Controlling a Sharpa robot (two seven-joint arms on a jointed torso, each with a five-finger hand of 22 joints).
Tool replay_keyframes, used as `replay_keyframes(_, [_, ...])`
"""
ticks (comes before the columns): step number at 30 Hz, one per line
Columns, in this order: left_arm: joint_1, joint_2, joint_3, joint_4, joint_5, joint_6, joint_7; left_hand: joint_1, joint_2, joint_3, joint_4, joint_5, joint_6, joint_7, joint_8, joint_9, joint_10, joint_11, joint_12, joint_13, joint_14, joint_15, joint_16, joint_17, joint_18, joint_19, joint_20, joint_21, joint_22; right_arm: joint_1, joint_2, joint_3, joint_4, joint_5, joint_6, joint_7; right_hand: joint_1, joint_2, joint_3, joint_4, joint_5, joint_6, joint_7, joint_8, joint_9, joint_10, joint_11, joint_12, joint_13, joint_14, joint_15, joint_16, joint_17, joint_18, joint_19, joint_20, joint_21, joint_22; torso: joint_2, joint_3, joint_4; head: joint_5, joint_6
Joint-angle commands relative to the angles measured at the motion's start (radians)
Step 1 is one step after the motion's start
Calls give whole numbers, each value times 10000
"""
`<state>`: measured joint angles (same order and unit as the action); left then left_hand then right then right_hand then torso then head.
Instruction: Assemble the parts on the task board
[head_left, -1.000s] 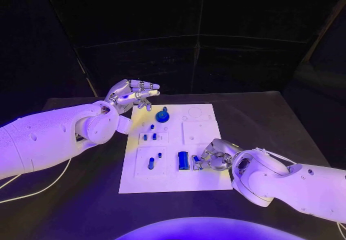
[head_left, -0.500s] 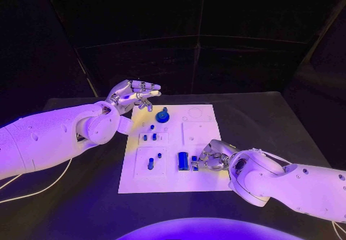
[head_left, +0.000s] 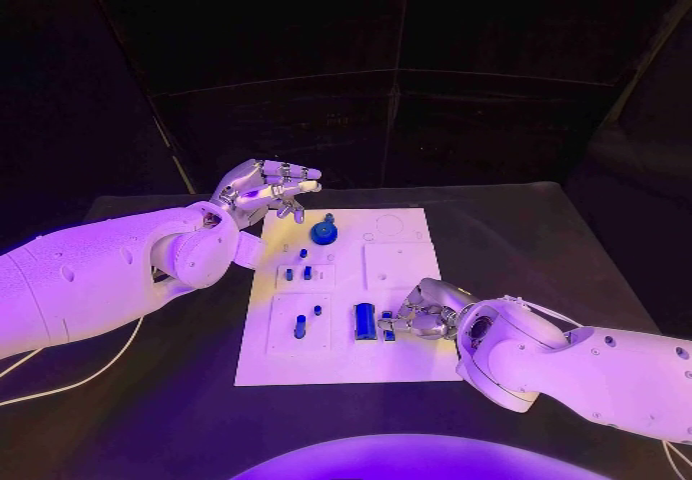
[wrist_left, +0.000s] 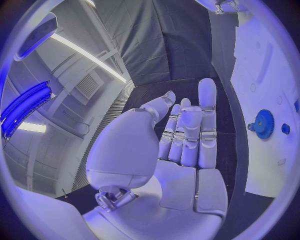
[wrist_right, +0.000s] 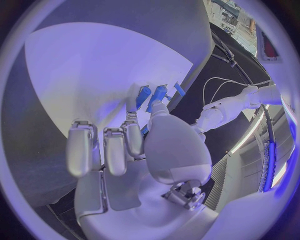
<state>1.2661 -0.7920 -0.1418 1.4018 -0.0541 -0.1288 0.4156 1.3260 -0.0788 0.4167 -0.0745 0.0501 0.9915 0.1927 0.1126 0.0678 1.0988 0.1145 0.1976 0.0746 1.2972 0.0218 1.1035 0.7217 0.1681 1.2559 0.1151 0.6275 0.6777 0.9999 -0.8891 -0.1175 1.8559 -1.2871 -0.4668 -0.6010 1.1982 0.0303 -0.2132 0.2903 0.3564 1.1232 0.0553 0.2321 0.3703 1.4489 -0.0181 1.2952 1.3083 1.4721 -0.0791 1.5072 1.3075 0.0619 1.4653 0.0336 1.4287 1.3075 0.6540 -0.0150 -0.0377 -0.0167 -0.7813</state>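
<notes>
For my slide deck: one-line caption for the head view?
Right hand works at blue parts on the white task board; left hand hovers open.

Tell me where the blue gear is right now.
In the head view the blue gear stands at the task board's far end, just beside the raised left hand.

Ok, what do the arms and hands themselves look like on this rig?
Both arms are bulky, smooth white shells with rounded joints and small dark dots. The left hand and right hand are silver metal with jointed, segmented fingers; the wrist views show pale smooth palm and finger pads. A thin white cable trails under the left arm.
</notes>
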Motion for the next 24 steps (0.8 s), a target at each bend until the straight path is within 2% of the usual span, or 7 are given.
replay_keyframes(1, [13,-1,8,13,25,132,16,-63,8,-40,-1,-8,-53,-8,62,5,-82,3,38,10,-77,14,38,-10,133,-31,29,-51,-9,10,-33,3,55,-111,-118,89,-114,12,-83,6,-161,54,2,19,32,87,-8,-27,573,773,-32,50,1512,-108,33,-47,58,311,-6,3,-2,0,4])
replay_keyframes(4, [13,-6,8,14,25,131,14,-63,8,-40,-1,-8,-53,-8,62,5,-82,3,38,10,-77,14,38,-10,133,-31,29,-51,-9,11,-103,3,101,-188,-84,149,-73,-12,-117,-33,-236,44,0,18,53,87,-9,-30,573,773,-34,49,1510,-107,31,-46,55,308,-3,2,4,-5,5])
replay_keyframes(12, [13,-40,8,28,25,124,6,-63,8,-40,-1,-8,-53,-8,62,5,-82,3,38,10,-77,14,38,-10,133,-31,29,-51,-9,10,-414,2,334,-235,344,526,614,-215,-240,-351,-1067,-21,25,14,194,71,10,-42,588,770,-22,38,1501,-99,6,-39,23,275,-1,2,-5,-1,13])
replay_keyframes(17, [14,-55,8,36,25,116,0,-63,8,-40,-1,-8,-53,-8,62,5,-82,3,38,10,-77,14,38,-10,133,-31,29,-51,-9,10,-535,2,418,-239,491,634,670,-222,-255,-378,-1144,-26,27,14,210,75,12,-31,599,770,-19,36,1500,-99,5,-36,21,275,-8,-4,-14,-8,15])
replay_keyframes(24, [14,-63,8,39,25,113,-20,-63,8,-40,-1,-8,-53,-8,62,5,-82,3,38,10,-77,14,38,-10,133,-31,29,-51,-9,10,-599,1,337,-347,606,610,731,-149,-238,-391,-1161,-22,28,18,230,70,12,-41,595,771,-18,39,1506,-102,12,-34,29,291,-1,-4,4,-72,30])
